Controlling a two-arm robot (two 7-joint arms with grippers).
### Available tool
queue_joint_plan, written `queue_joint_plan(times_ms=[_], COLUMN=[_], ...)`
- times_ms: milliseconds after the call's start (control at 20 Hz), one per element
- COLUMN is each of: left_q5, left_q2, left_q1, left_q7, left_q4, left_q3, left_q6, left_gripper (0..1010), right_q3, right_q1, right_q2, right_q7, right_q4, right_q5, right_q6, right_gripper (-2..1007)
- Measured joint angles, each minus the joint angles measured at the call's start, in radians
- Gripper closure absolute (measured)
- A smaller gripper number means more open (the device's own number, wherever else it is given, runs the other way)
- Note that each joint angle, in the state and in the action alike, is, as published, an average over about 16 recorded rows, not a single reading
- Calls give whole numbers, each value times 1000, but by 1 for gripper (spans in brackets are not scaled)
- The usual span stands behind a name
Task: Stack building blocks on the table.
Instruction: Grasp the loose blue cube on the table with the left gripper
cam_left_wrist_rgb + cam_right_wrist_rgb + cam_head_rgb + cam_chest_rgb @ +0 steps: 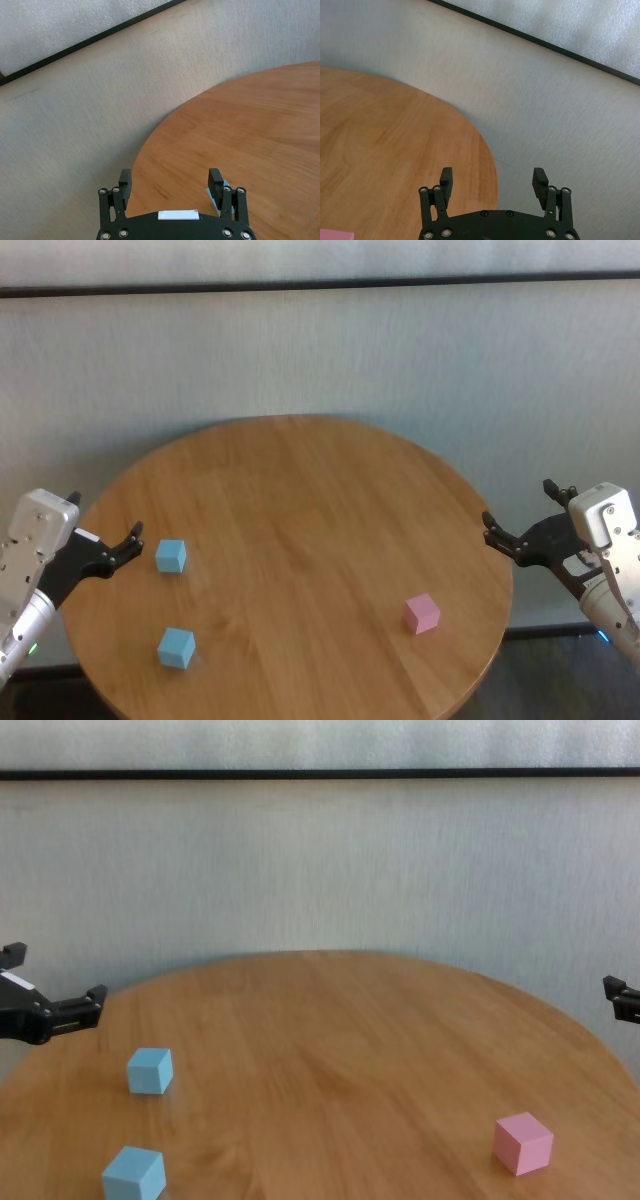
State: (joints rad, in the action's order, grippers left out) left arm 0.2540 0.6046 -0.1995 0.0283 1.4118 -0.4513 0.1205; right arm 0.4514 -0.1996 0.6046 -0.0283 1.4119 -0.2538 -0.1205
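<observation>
Three cubes lie apart on the round wooden table (300, 490). One light blue cube (171, 556) sits at the left, a second light blue cube (176, 647) nearer the front edge, and the pink cube (422, 613) at the right front. They also show in the chest view: the far blue cube (150, 1071), the near blue cube (134, 1175) and the pink cube (523, 1142). My left gripper (104, 516) is open and empty over the table's left edge, just left of the far blue cube. My right gripper (518, 503) is open and empty past the table's right edge.
A pale wall with a dark horizontal strip (320, 285) stands behind the table. The left wrist view shows the left gripper (170, 174) over the table rim, a sliver of blue cube (210, 198) behind one finger. The right wrist view shows a pink cube corner (335, 235).
</observation>
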Motion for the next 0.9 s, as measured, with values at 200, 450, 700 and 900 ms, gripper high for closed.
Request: queue_joint_plan(times_ms=[200, 450, 700, 900], left_q5=[0, 0, 0, 0], left_q2=[0, 0, 0, 0], left_q1=[0, 0, 0, 0], left_q7=[0, 0, 0, 0], left_q4=[0, 0, 0, 0], left_q3=[0, 0, 0, 0], left_q6=[0, 0, 0, 0], left_gripper=[10, 10, 10, 10], right_q3=[0, 0, 0, 0], right_q1=[0, 0, 0, 0], right_q2=[0, 0, 0, 0], right_q7=[0, 0, 0, 0], right_q4=[0, 0, 0, 0], right_q5=[0, 0, 0, 0], right_q6=[0, 0, 0, 0], right_gripper=[1, 1, 1, 1])
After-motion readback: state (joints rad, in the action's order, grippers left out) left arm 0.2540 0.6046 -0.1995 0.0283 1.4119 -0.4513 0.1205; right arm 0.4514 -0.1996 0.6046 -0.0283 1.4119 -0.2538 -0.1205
